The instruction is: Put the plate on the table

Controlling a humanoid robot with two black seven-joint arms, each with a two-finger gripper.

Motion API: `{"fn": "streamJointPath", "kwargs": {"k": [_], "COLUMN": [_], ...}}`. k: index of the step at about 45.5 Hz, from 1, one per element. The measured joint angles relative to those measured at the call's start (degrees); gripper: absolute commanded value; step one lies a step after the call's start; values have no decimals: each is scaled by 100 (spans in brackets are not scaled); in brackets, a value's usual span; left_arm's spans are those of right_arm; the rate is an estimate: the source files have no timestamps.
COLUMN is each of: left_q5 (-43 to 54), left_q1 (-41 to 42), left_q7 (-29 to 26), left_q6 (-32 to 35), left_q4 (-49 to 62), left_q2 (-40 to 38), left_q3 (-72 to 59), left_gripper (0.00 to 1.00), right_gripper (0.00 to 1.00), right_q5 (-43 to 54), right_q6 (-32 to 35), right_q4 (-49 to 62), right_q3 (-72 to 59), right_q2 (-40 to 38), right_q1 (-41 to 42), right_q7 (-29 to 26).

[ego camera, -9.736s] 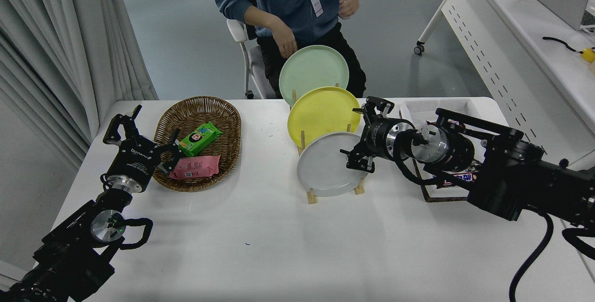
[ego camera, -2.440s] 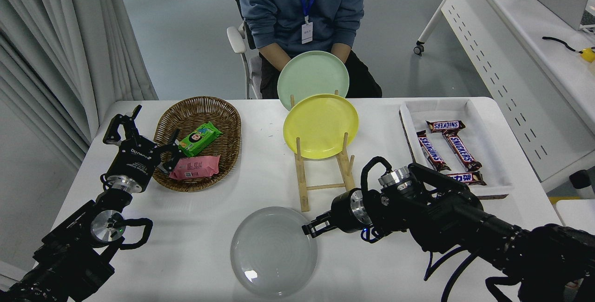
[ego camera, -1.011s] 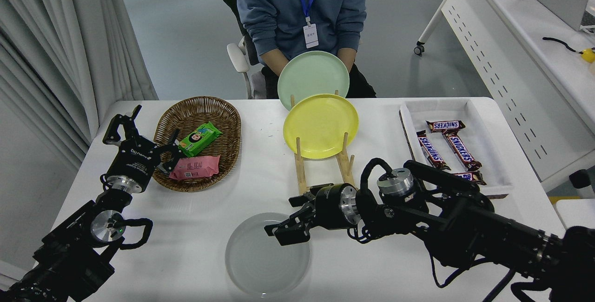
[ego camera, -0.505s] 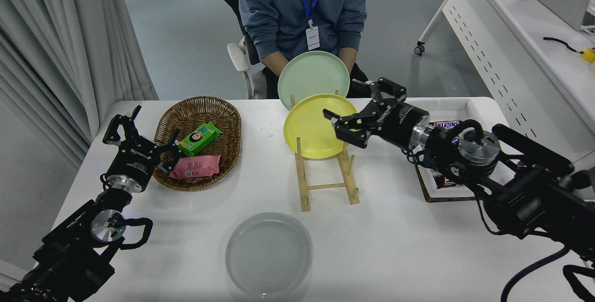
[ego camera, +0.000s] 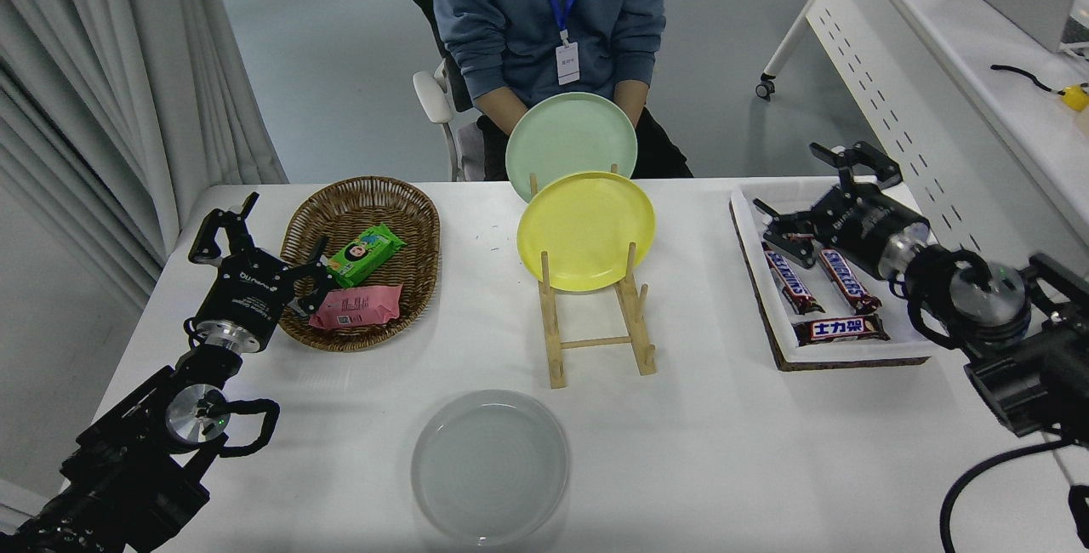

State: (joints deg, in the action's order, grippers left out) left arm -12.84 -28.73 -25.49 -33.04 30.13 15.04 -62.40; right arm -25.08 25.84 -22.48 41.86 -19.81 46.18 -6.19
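The pale grey plate (ego camera: 489, 466) lies flat on the white table (ego camera: 723, 451) near its front edge, in front of the wooden rack (ego camera: 595, 323). Nothing holds it. My right gripper (ego camera: 804, 187) is open and empty, far from the plate, over the back of the white tray at the right. My left gripper (ego camera: 255, 234) is parked open at the lower left, beside the wicker basket.
The rack holds a yellow plate (ego camera: 587, 230) and a mint green plate (ego camera: 570, 136) upright. A wicker basket (ego camera: 315, 221) holds snack packets. A white tray (ego camera: 753, 281) holds chocolate bars. A person sits at the far side.
My right gripper let go of the grey plate, left it flat on the table, then swung up and right, from the yellow plate to above the tray.
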Motion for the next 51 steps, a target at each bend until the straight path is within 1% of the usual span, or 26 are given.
{"fn": "streamJointPath", "kwargs": {"k": [2,9,23,35,51], "left_q5": [0,0,1,1,1], "left_q1": [0,0,0,0,0], "left_q7": [0,0,0,0,0], "left_q6": [0,0,0,0,0], "left_q4": [0,0,0,0,0], "left_q2": [0,-2,-1,-1,-1], "left_q3": [0,0,0,0,0], "left_gripper": [100,100,100,100,100], "right_gripper": [99,99,99,99,99], "right_q5": [40,121,157,152,156], "right_q6": [179,584,665,321,17], "right_q4": [299,1018,1445,1547,1587], "right_q3": [17,52,82,59,92], "right_q2": [98,421,997,1325,1482], "right_q1": [-4,-2,165,341,402], "right_q7": [265,840,1371,1575,1649]}}
